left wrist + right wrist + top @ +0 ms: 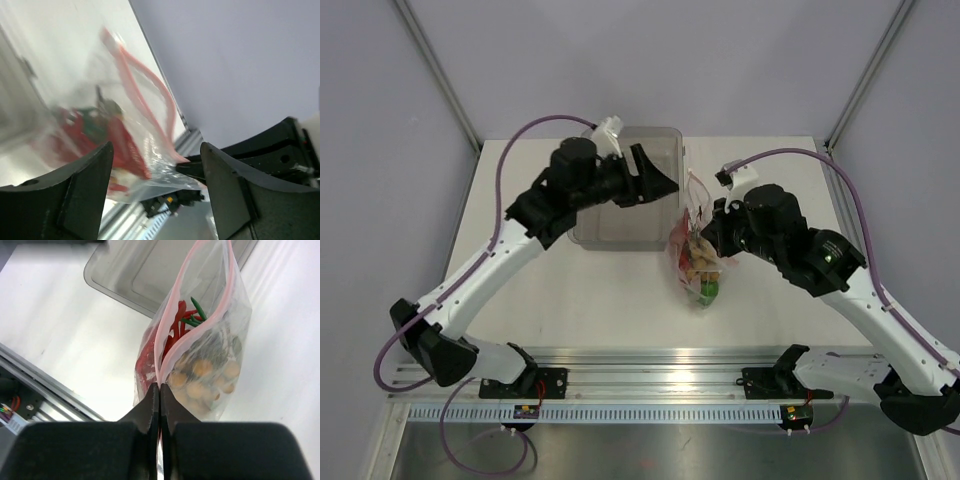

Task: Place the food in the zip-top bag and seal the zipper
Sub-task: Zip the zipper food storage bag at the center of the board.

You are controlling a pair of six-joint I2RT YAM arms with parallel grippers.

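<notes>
Bag [696, 262] hung at frame centre, just right of the tray [620, 228], with the lobster [147, 357], yellow balls [202, 375] and green stalks [197, 315] inside. Right gripper [159, 402] was clamped on the zipper [161, 327]. Left gripper [155, 150] stood open above the tray, holding nothing.

White table [600, 300] carries a clear grey tray [632, 228]. Zip-top bag [700, 268], filled, hangs from the right gripper above the table just right of the tray's near right corner; contact with the tray unclear. Metal rail [660, 385] runs nearer than the tray, well apart.
</notes>
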